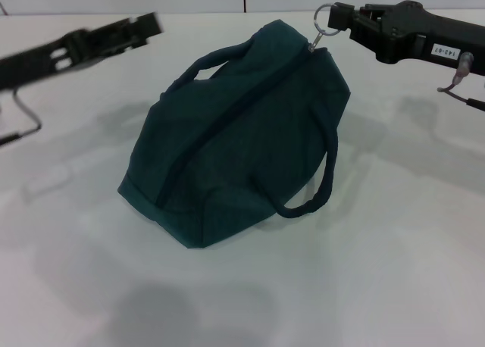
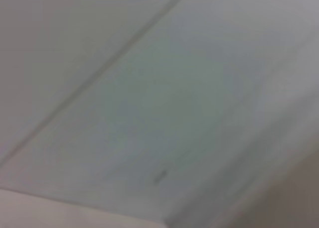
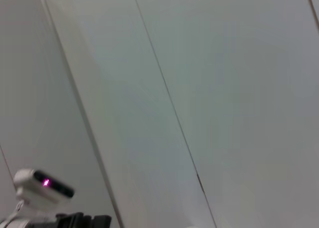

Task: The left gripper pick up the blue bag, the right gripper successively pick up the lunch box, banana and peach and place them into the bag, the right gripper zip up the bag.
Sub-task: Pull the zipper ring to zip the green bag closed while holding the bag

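The white bench (image 1: 394, 271) fills most of the head view, bare around its one load. In the middle sits the bag (image 1: 242, 135), dark teal, upright with the zip line running from its near lower corner up to its far upper corner. The zip looks drawn closed along the visible length. One loop handle (image 1: 314, 188) hangs down over the bag's right side to the bench; the other handle (image 1: 216, 59) arches at the top left. Nothing of what is inside the bag shows.

The right tool (image 1: 342, 17) reaches in from the upper right, its black body carrying a small white label (image 1: 445, 51). Its tips are pressed together on the ring pull (image 1: 325, 19), which stands up from the bag's top corner on a short link.

The left tool (image 1: 148, 25) hangs at the upper left, well apart from the bag and touching nothing; whether it is spread or pressed together I cannot tell.

The wrist views show only pale panels and seams, plus a small white device (image 3: 42, 185) with a pink light.
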